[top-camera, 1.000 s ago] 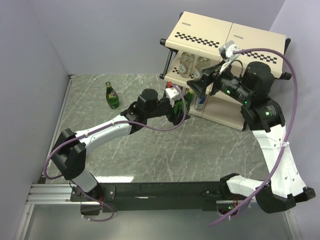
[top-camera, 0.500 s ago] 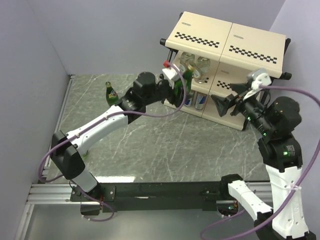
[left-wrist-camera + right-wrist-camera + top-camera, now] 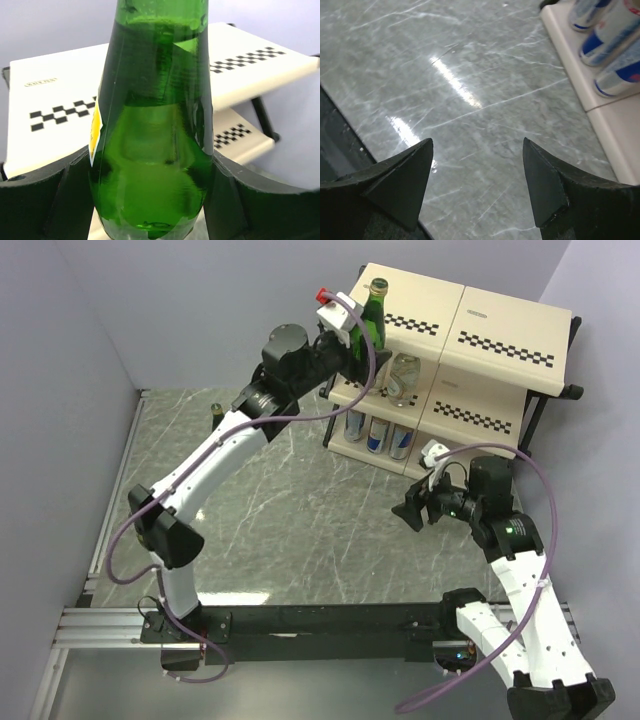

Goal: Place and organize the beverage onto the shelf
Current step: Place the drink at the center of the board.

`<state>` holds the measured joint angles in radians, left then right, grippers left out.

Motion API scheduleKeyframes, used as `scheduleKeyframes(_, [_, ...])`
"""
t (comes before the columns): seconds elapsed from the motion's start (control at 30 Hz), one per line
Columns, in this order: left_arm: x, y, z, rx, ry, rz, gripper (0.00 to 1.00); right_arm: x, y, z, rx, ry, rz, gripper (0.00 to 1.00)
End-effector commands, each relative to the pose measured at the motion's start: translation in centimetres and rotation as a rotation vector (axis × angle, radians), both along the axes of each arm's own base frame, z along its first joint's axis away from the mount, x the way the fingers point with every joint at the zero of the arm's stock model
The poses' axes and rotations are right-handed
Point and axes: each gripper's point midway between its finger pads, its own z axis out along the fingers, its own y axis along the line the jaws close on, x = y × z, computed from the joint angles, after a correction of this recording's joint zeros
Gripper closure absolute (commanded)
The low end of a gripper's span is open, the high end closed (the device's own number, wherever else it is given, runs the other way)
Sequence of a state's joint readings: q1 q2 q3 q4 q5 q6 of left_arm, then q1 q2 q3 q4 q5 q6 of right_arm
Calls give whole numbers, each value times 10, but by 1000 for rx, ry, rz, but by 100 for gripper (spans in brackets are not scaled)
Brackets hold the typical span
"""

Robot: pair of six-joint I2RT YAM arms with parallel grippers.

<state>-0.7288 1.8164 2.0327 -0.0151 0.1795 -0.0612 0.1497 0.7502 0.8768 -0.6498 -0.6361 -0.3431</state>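
A green glass bottle (image 3: 373,312) with a yellow label is held upright over the left end of the shelf's top board (image 3: 470,315), and my left gripper (image 3: 360,338) is shut on it. In the left wrist view the bottle (image 3: 155,150) fills the gap between the two black fingers (image 3: 45,200), with the checkered top board (image 3: 50,115) behind it. Three silver-and-blue cans (image 3: 378,433) stand on the lowest tier and a clear bottle (image 3: 403,375) on the middle one. My right gripper (image 3: 412,510) hangs open and empty over the table; the cans (image 3: 615,30) lie at the upper right of its wrist view.
Another green bottle (image 3: 214,410) stands on the marble table (image 3: 300,530) at the far left, partly behind the left arm. The shelf's black frame (image 3: 530,425) and lowest board (image 3: 620,130) sit close to the right arm. Grey walls enclose the table on the left and at the back.
My left arm has lifted the green bottle from in front of the shelf up to its top board. My right arm has pulled back from the shelf and dropped toward the table.
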Motion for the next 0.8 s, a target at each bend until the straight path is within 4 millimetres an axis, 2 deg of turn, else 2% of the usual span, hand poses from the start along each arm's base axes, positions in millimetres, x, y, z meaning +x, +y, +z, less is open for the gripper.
scheduleKeyframes(0.0, [-7,28,98,-174,-210,55,100,-10,11,12,12,-65,118,22])
scheduleKeyframes(0.03, [-1,27,97,-178,-215,63,100,-10,12,10,15,-62,122,22])
scheduleKeyframes(0.07, [-3,29,110,-203,-243,63,100,-11,12,9,16,-56,128,22])
scheduleKeyframes(0.2, [-6,34,134,-265,-303,69,100,-12,12,3,10,-33,136,22])
scheduleKeyframes(0.4, [-6,41,155,-329,-363,102,100,-10,11,1,4,-26,129,23])
scheduleKeyframes(0.77, [15,39,159,-388,-401,139,100,-9,11,-3,1,-12,121,22])
